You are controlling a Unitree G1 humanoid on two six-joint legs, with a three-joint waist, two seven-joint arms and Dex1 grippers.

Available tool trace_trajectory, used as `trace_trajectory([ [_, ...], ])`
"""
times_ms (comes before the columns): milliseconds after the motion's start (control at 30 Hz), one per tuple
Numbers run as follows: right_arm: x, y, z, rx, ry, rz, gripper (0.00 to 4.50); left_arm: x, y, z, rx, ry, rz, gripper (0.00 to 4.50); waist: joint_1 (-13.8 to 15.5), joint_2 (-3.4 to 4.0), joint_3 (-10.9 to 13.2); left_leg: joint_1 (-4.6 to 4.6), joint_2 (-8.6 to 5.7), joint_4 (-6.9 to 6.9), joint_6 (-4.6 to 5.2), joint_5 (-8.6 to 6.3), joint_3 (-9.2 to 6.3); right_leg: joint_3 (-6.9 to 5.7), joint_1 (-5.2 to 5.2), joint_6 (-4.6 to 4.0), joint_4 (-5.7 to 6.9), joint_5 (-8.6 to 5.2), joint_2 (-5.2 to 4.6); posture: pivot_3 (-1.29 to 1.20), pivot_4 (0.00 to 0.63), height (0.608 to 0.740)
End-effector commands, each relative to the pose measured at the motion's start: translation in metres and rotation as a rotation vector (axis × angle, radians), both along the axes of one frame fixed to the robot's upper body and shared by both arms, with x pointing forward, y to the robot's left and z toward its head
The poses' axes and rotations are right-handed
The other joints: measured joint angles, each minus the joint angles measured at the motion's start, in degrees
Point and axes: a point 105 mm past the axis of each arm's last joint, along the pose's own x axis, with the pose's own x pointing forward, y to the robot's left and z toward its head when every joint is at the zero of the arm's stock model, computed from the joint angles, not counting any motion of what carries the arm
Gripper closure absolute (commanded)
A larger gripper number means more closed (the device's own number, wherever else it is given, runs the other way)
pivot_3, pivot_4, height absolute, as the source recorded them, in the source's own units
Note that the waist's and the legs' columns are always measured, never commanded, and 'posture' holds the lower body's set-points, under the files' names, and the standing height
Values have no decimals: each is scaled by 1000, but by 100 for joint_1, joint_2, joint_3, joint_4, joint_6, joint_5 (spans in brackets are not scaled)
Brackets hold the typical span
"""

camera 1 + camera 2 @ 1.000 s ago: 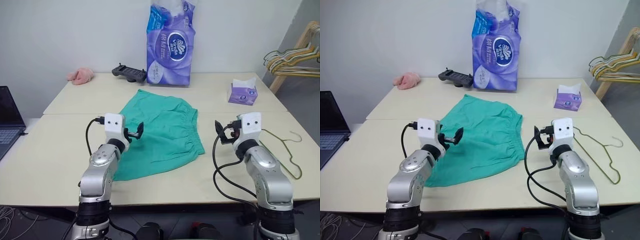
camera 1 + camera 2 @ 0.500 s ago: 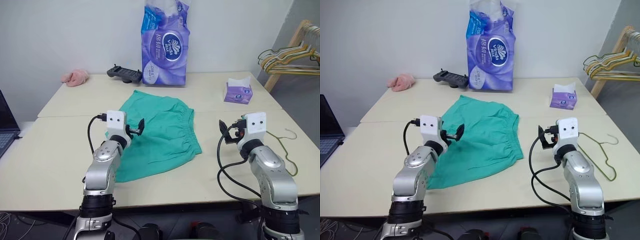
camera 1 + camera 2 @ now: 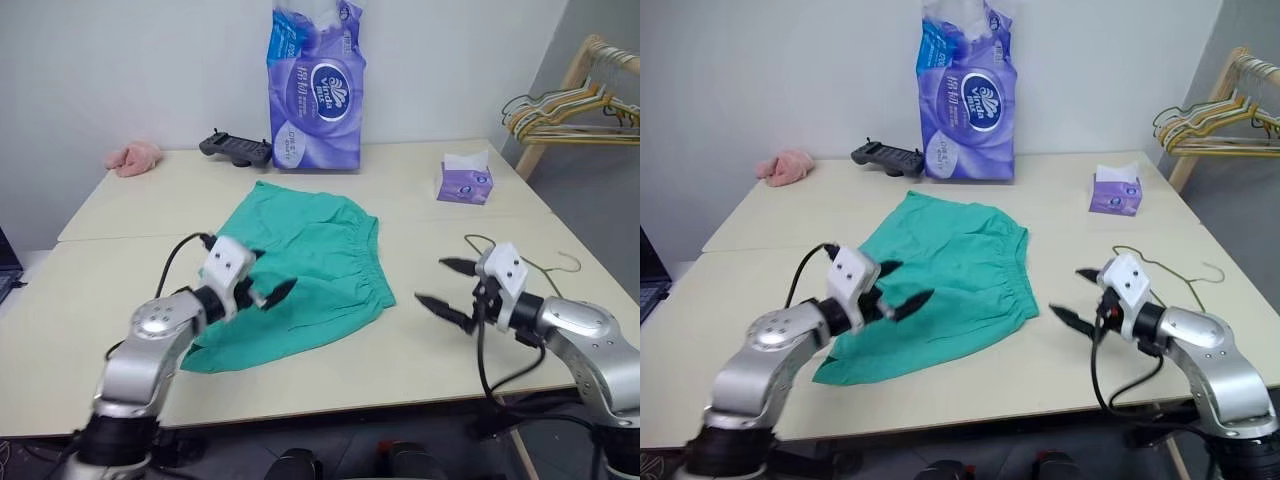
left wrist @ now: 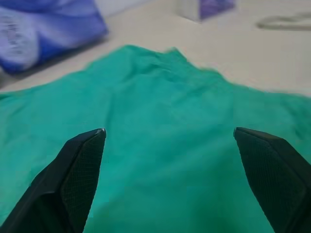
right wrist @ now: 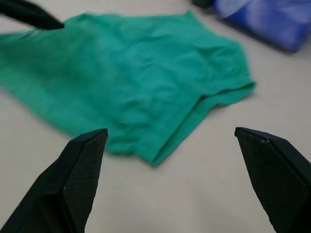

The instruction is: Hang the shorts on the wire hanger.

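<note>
The shorts lie flat on the table, in the gap between the two grippers. Their long way runs from the near corner beside the left arm up and away toward the far side of the table. The gathered waistband is on the side that faces the right gripper.

The left gripper hangs right over the near part of the cloth. Its jaws point across the shorts, so the green cloth spreads out straight ahead of them and under them. This arm is the nearer one to the shorts. Its two black fingers stand wide apart, hold nothing, and seem not to touch the cloth.

The right gripper is beside the waistband edge, over bare table, with a gap between its tips and the cloth. The shorts lie ahead of its jaws. Its fingers also stand wide apart and hold nothing.

The wire hanger lies flat on the table behind the right gripper, on the far side of it from the shorts. No gripper touches it.
</note>
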Motion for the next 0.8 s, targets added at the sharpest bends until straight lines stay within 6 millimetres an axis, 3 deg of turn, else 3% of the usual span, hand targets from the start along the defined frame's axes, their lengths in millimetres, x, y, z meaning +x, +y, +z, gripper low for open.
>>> trace_trajectory([
  [33,-11,11,-2,-55,-48,186,37,-19,11,18,32,-34,-93,0,39,1,39,0,4,1,1,0,-1,-4,0,3,2,-5,2,115,64,740],
  [267,-10,31,-12,-58,-80,332,37,-52,53,11,200,-8,-125,0,200,7,87,2,4,4,3,-1,-8,-12,16,6,-9,-6,-2,168,74,740],
  [567,15,50,-16,-83,-184,399,37,-56,66,6,392,-107,-248,0,390,-1,145,-2,5,3,2,-1,-11,-16,12,-7,-12,2,-1,195,74,740],
  [800,30,50,-21,-103,-198,393,37,-46,73,-10,385,-73,-232,0,406,6,167,-1,4,3,2,-1,-10,-20,9,-18,-9,10,2,192,76,740],
])
